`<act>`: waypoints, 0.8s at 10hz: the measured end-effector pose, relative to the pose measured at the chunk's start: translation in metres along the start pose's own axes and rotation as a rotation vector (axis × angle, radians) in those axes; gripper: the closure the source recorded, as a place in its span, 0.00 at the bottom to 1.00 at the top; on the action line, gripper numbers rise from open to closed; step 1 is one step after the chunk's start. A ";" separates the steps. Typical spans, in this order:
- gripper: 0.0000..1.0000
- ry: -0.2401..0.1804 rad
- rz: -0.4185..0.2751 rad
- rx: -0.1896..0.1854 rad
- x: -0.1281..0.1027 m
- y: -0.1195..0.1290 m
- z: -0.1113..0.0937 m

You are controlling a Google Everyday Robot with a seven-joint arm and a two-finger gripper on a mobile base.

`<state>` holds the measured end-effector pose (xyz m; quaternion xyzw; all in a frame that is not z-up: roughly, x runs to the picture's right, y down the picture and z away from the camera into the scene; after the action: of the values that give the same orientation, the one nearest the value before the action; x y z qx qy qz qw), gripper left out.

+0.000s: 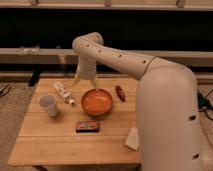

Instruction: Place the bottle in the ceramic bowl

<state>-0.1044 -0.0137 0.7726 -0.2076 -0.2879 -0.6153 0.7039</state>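
the gripper (pixel 85 83) hangs over the back part of the wooden table (pixel 55 145), pointing down. its two fingers stand spread apart with nothing between them, so the pincer is open and holds nothing. it sits roughly above the ceramic bowl, clear of it and the bottle.

the bottle (pixel 63 92) lies on its side towards the back left corner of the table, its white cap pointing towards the front and the bowl. the ceramic bowl (pixel 96 102), glossy orange with nothing inside, stands near the middle of the table, just beside the bottle's cap end.

a translucent cup (pixel 48 105) stands upright near the left edge. a dark flat packet (pixel 88 126) lies in front of the bowl. a small reddish-brown object (pixel 120 93) lies to the right of the bowl, and a white scrap (pixel 132 139) rests by the front right corner, beside the robot's arm.
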 end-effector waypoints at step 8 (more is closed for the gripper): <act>0.20 -0.096 -0.339 -0.106 0.083 -0.076 0.083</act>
<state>-0.1850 -0.0336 0.8848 -0.2219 -0.3191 -0.7289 0.5635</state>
